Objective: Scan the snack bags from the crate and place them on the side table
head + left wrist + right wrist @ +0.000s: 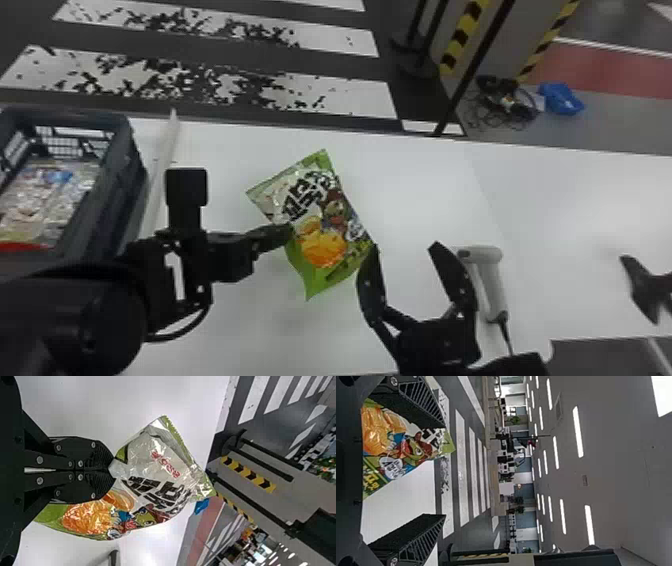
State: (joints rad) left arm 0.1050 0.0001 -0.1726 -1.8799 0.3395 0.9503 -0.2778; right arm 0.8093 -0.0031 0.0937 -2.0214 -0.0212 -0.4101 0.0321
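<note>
- Snack bag (320, 215): green and white, held over the white table (425, 190) in front of the robot, printed front towards the head camera.
- Its long axis runs aslant in the head view, the pale top end pointing away and somewhat left, the green bottom end nearer and to the right.
- Left gripper (112, 469): fingers together, clamped on the bag's left side by a small pinch of film. That slight hold could let the bag pivot or slip.
- Right gripper (405, 246): fingers wide apart, the inner one at the bag's lower right corner; whether they touch is unclear. Closing off line could push or crumple the bag instead of catching it.
- Scanner (492, 280): beside the right gripper's outer finger, so a careless swing might knock it. A creased or turned-away barcode could spoil the scan.
- Crate (125, 200): far left, packages inside.
</note>
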